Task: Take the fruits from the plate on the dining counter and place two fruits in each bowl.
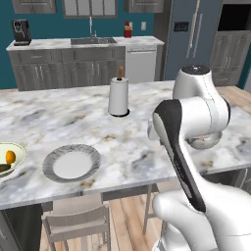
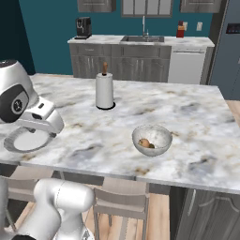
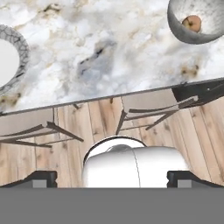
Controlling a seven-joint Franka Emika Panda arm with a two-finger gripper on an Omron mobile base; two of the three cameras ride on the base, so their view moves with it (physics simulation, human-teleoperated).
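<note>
Hand view, catalogued near to far: gripper (image 3: 112, 177) with its two dark finger tips set far out at the lower left and lower right, jaws spread wide, nothing between them. Beyond them, chair (image 3: 148, 111) backs over wood floor, then the dining counter (image 3: 109, 57) edge. On the marble, grey-rimmed plate (image 3: 17, 52) at one side with a bare white centre; grey speckled bowl (image 3: 197, 22) at the other, holding the reddish-orange apple (image 3: 192, 22).

Left base view: white arm (image 1: 188, 147) folded high at lower right, elbow raised above the counter's near edge, forearm angled down and back toward the base. Plate (image 1: 71, 163) near the front edge, bare. Pale cream-green bowl (image 1: 14, 152) at the left border, holding the orange (image 1: 10, 157) and a dark green fruit (image 1: 4, 167). Paper towel roll (image 1: 118, 95) upright farther back, mid-counter.

Right base view: speckled bowl (image 2: 152, 139) near the front edge, with the apple (image 2: 144, 143) and a darker brown fruit (image 2: 151, 146) touching it. Sink cabinet run (image 2: 140, 56) along the teal wall.
</note>
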